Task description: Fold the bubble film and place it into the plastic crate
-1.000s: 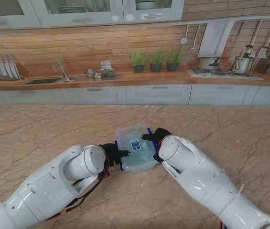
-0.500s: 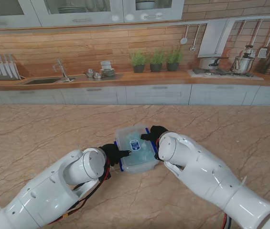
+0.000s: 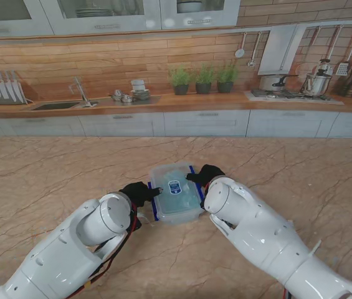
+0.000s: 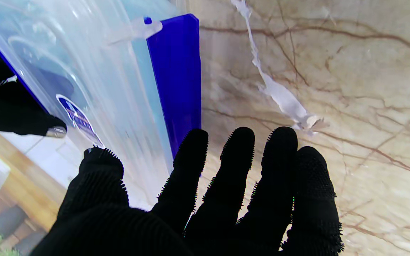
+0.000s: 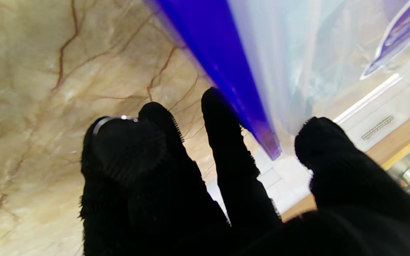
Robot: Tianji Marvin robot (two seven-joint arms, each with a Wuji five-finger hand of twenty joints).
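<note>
A black-gloved left hand (image 4: pixel 205 199) is seen with its fingers (image 4: pixel 238 156) spread apart, holding nothing. Just beyond the fingertips stands a clear plastic crate (image 4: pixel 94 78) with a blue side latch (image 4: pixel 176 78), resting on a veined marble table (image 4: pixel 351 89). Another gloved hand (image 4: pixel 9 103) is seen at the crate's far side.

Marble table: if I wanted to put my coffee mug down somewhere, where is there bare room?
The marble table is bare to the left of the plastic crate, to its right, and beyond it toward the counter. It is crowded in the middle: the left robot hand and right robot hand flank the crate, their arms covering the near corners.
</note>
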